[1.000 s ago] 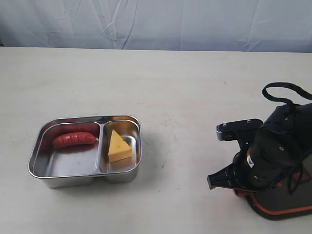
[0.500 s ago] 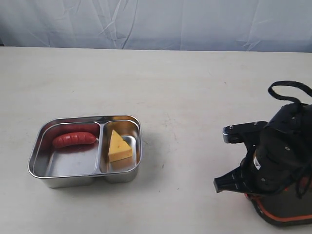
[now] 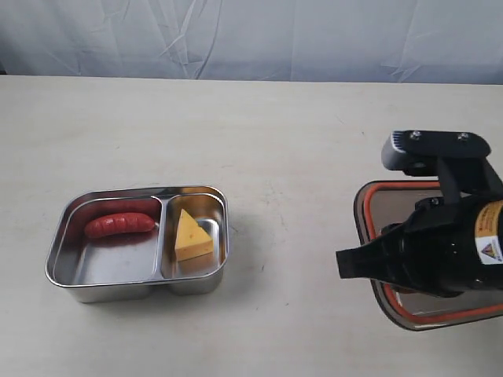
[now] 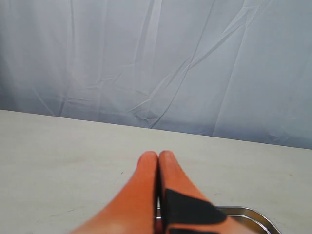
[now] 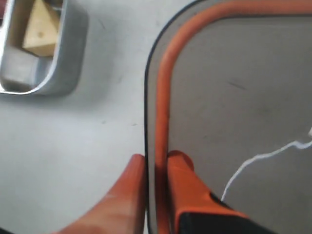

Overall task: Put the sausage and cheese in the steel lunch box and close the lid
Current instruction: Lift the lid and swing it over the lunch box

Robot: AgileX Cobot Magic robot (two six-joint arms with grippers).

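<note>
The steel lunch box (image 3: 118, 290) stands open at the left of the table. The red sausage (image 3: 119, 225) lies in its larger left compartment, and the yellow cheese (image 3: 192, 236) sits in the smaller right one. At the right, the dark lid (image 3: 401, 206) hangs tilted above the table, its orange seal rim facing the camera. My right gripper (image 5: 157, 158) is shut on the edge of the lid (image 5: 234, 87), one finger on each side. The cheese (image 5: 43, 30) and a corner of the box (image 5: 68, 63) also show in the right wrist view. My left gripper (image 4: 157, 155) is shut on nothing.
The right arm's black body (image 3: 440, 251) covers much of the lid. A pale cloth backdrop (image 3: 251, 39) runs along the table's far edge. Bare tabletop (image 3: 299, 236) lies between the box and the lid. A corner of the box rim (image 4: 253, 214) shows beside the left fingers.
The right arm has risen and turned, lifting the lid off the table so its orange-rimmed underside now shows. The box, sausage and cheese have not moved.
</note>
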